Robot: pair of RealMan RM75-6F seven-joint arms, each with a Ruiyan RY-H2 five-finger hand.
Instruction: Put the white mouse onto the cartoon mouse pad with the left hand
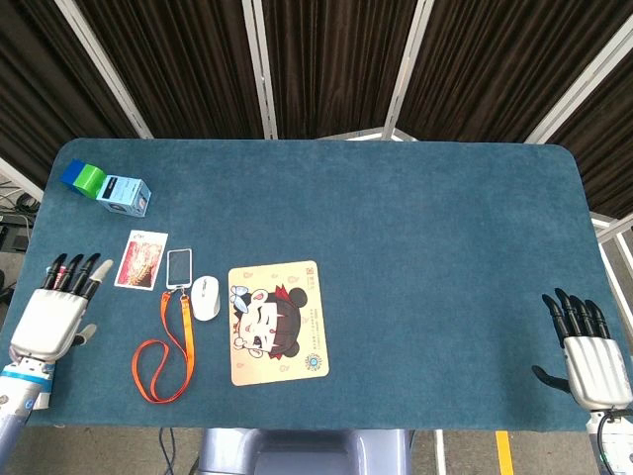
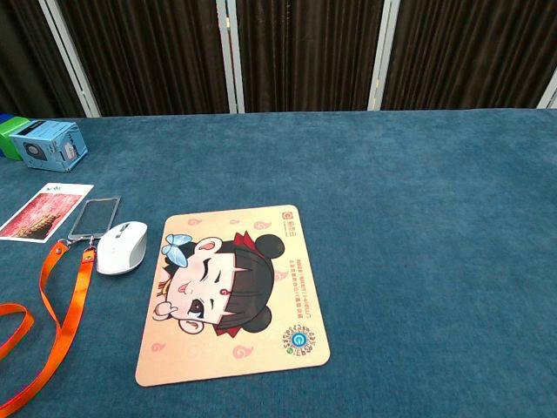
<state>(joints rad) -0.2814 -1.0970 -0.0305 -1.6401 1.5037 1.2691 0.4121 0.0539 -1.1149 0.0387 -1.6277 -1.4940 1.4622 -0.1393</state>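
The white mouse (image 1: 206,297) (image 2: 121,246) lies on the blue table, just left of the cartoon mouse pad (image 1: 277,322) (image 2: 233,293), apart from it. My left hand (image 1: 57,312) hovers at the table's left front edge, well left of the mouse, fingers spread and holding nothing. Far across at the right front corner, my right hand (image 1: 586,351) stays empty with fingers apart. Neither hand shows in the chest view.
A card holder (image 1: 179,267) on an orange lanyard (image 1: 163,351) lies beside the mouse, between it and my left hand. A red postcard (image 1: 140,259) sits further left. A blue box (image 1: 126,194) and a green-blue block (image 1: 83,177) stand at the back left.
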